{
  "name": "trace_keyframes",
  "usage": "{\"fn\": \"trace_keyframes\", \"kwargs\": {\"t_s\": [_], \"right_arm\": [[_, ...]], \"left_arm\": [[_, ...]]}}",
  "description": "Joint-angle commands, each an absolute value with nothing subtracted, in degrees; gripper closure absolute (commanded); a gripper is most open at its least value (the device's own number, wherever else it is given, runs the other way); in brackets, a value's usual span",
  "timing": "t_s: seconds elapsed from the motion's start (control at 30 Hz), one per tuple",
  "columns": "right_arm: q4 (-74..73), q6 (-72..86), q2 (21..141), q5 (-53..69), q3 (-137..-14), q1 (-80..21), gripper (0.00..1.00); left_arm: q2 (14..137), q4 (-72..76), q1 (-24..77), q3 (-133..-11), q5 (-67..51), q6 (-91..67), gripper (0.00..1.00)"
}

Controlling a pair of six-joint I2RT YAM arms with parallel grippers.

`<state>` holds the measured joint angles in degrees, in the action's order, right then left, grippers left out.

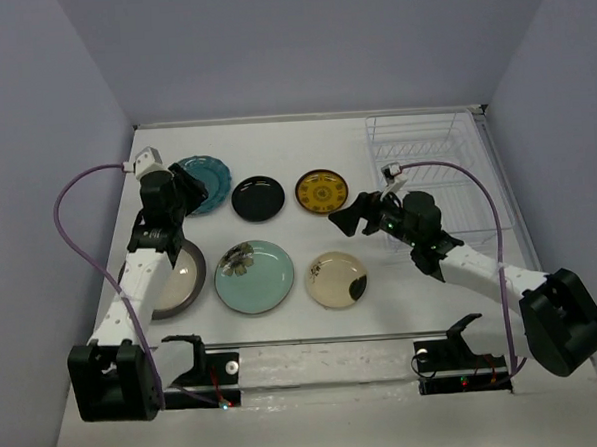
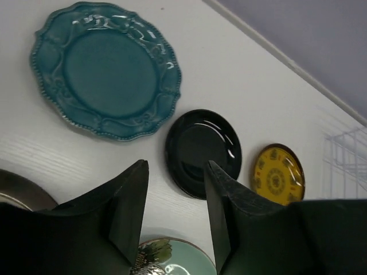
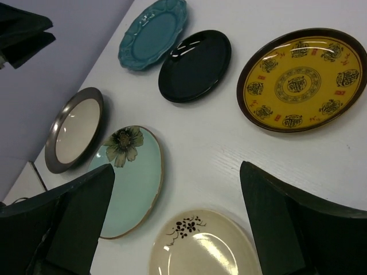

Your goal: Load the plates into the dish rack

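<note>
All six plates lie flat on the white table. The teal scalloped plate [image 1: 204,183], black plate [image 1: 257,198] and yellow plate [image 1: 321,190] form the far row. The grey metallic plate [image 1: 176,280], aqua plate [image 1: 254,277] and cream plate [image 1: 337,280] form the near row. The white wire dish rack [image 1: 444,136] stands empty at the far right. My left gripper [image 2: 176,172] is open and empty, above the edge of the teal plate [image 2: 109,71]. My right gripper [image 3: 176,172] is open and empty, hovering between the yellow plate [image 3: 303,77] and cream plate [image 3: 206,246].
Purple cables loop from both wrists. Grey-lilac walls close in the table on the left, back and right. The arm bases and two black stands [image 1: 197,354] sit along the near edge.
</note>
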<state>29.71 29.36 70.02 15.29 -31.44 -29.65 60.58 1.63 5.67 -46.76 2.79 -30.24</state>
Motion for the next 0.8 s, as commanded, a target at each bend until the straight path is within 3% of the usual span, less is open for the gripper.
{"fn": "trace_keyframes", "kwargs": {"t_s": [0.0, 0.07, 0.17, 0.3, 0.47, 0.77], "right_arm": [[32.79, 28.04, 69.00, 17.49, -34.28, -29.88, 0.28], [32.61, 28.04, 68.56, 16.53, -34.10, -29.88, 0.33], [32.43, 28.04, 67.68, 15.03, -33.66, -29.88, 0.58], [32.43, 27.95, 67.76, 15.47, -33.75, -29.88, 0.58], [32.26, 27.33, 67.59, 14.41, -33.49, -29.88, 0.53], [31.99, 26.98, 68.91, 14.77, -34.01, -29.88, 0.51]], "left_arm": [[65.63, 1.41, -1.04, -49.48, 7.56, -32.87, 0.44], [68.46, 1.76, -4.91, -48.96, 8.52, -33.31, 0.35], [70.13, 4.30, -7.82, -47.55, 6.95, -33.92, 0.27], [75.04, 5.62, -10.37, -50.17, 6.68, -34.19, 0.21], [87.16, 6.41, -13.18, -55.45, 4.31, -34.63, 0.32], [98.60, 13.88, -14.68, -58.27, -3.60, -39.72, 0.37]]}}
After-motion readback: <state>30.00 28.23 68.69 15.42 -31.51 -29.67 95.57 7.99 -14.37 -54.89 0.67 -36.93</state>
